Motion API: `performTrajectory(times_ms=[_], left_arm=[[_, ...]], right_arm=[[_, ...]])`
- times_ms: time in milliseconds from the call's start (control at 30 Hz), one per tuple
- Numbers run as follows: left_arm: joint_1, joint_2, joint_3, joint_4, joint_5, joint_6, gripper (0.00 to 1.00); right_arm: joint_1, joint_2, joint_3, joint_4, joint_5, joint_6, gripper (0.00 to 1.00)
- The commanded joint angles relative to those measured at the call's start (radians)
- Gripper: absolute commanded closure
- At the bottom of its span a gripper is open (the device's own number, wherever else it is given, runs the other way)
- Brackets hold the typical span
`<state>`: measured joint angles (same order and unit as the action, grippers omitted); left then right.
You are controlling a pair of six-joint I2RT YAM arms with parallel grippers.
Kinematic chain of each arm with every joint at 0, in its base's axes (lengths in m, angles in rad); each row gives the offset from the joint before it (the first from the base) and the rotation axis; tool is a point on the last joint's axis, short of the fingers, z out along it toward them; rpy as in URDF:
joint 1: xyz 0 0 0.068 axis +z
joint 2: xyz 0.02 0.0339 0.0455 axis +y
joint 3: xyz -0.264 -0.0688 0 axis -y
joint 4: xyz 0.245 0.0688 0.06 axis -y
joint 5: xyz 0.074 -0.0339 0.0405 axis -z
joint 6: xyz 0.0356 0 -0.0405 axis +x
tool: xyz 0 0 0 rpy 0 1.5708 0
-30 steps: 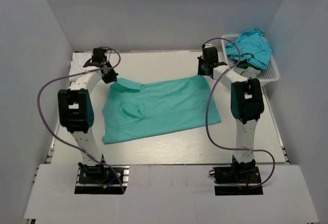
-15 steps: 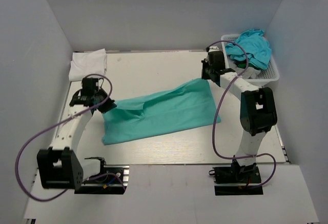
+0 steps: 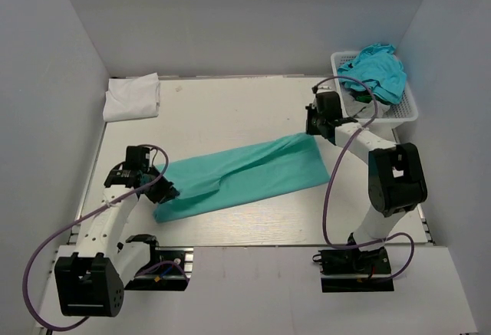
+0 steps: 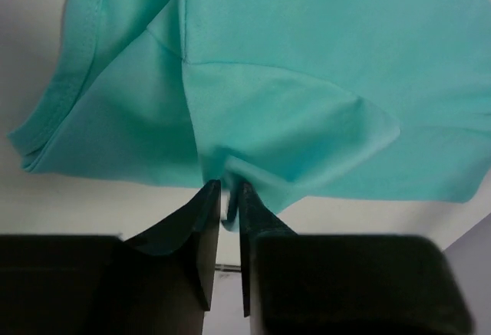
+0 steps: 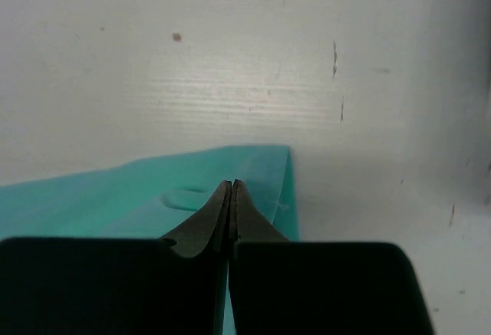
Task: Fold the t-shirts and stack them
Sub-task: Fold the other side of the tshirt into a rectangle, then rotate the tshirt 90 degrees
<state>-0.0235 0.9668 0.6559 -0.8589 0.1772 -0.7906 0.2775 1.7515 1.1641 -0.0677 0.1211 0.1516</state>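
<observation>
Mint shirt (image 3: 238,175) folded lengthwise, lying flat. Right gripper (image 5: 231,183) pinched shut on its far corner. Left gripper (image 4: 228,189): fingers barely parted at near fold, grip unclear.

mint t-shirt (image 3: 242,175): folded strip, lying flat
left gripper (image 3: 167,192): at its left end
right gripper (image 3: 311,131): at its right corner
</observation>
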Motion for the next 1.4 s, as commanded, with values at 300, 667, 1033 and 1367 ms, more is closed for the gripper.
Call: performTrajectory(times_ms=[300, 667, 1033, 1367], left_arm=[[0.005, 0.067, 0.122, -0.068, -0.110, -0.004, 0.00], [-0.007, 0.264, 0.175, 0.343, 0.044, 0.036, 0.00], [-0.007, 0.720, 0.267, 0.445, -0.017, 0.045, 0.00], [-0.045, 1.290, 1.047, 0.510, -0.066, 0.073, 0.00]], right_arm=[[0.000, -0.263, -0.302, 0.045, 0.125, 0.187, 0.36], [0.009, -0.216, -0.180, 0.120, -0.171, 0.118, 0.10], [0.022, 0.005, -0.138, 0.040, -0.296, 0.166, 0.10], [0.165, -0.242, -0.411, -0.182, -0.498, 0.013, 0.10]])
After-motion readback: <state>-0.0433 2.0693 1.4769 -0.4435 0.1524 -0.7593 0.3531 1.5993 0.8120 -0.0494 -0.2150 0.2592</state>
